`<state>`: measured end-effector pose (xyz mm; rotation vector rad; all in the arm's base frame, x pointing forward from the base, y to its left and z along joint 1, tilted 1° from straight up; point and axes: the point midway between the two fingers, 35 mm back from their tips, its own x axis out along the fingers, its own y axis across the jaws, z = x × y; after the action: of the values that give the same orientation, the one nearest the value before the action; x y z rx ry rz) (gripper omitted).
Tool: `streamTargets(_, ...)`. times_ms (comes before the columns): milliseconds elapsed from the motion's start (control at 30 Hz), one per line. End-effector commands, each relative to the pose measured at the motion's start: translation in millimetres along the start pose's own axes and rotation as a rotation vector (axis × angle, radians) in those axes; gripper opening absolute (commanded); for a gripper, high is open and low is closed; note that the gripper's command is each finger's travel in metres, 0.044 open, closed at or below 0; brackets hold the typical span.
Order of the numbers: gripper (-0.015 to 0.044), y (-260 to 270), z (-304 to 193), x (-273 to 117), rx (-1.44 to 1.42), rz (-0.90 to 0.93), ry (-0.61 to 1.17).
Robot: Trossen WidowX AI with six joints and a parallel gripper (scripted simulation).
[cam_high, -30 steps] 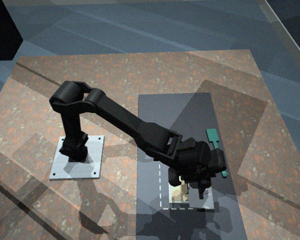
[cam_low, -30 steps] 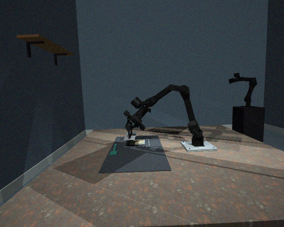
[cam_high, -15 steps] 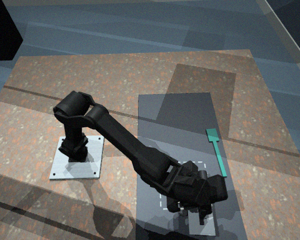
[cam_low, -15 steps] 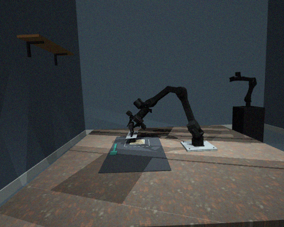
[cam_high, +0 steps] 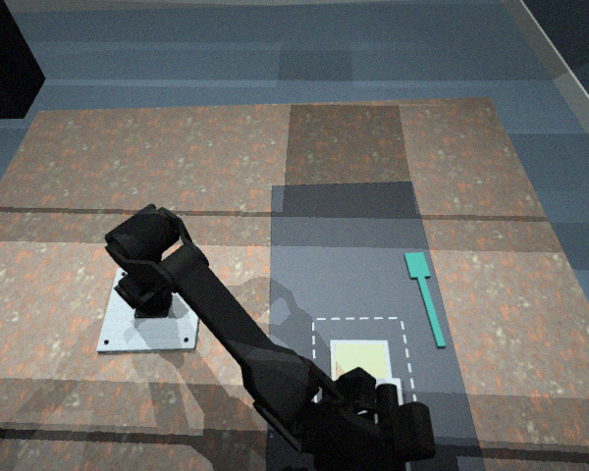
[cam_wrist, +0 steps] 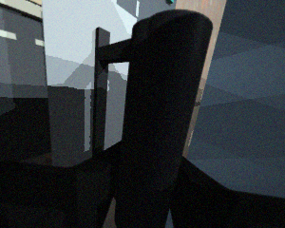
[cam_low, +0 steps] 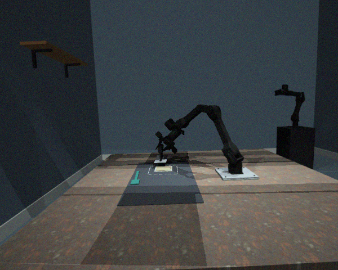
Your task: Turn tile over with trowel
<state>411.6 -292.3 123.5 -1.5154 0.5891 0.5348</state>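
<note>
My gripper (cam_low: 160,158) (cam_wrist: 145,144) is shut on the black handle of a small trowel (cam_low: 160,161) (cam_wrist: 68,38) with a flat pale blade. The blade is low over the mat (cam_high: 304,258) (cam_low: 169,188), just beyond the tile in the exterior view. The tile (cam_high: 359,356) (cam_low: 163,169) lies inside the dashed outline (cam_high: 314,324), with a pale yellow face and a whitish rim up. I cannot tell whether a mark is on that face. The arm hides the fingertips and much of the blade in the top view.
A teal spatula-shaped tool (cam_high: 430,304) (cam_low: 136,178) lies on the mat beside the outline. The arm's pale base plate (cam_high: 112,335) (cam_low: 224,174) is bolted to the table on the other side. A wooden shelf (cam_low: 55,53) is on the wall, and a second arm (cam_low: 298,101) stands on a black pedestal.
</note>
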Motion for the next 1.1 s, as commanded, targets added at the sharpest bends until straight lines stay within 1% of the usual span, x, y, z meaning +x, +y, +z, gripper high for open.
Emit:
streamTargets(0,0.0,0.9,-22.3,-9.3,-0.015,-0.033,0.006)
streamTargets(200,0.0,10.6,-44.1,-16.3,-0.017,-0.049,0.01)
streamTargets(533,0.0,11.3,-44.2,-15.5,-0.017,-0.049,0.01)
streamTargets(1067,0.0,29.3,-45.2,2.9,-0.018,-0.049,0.01)
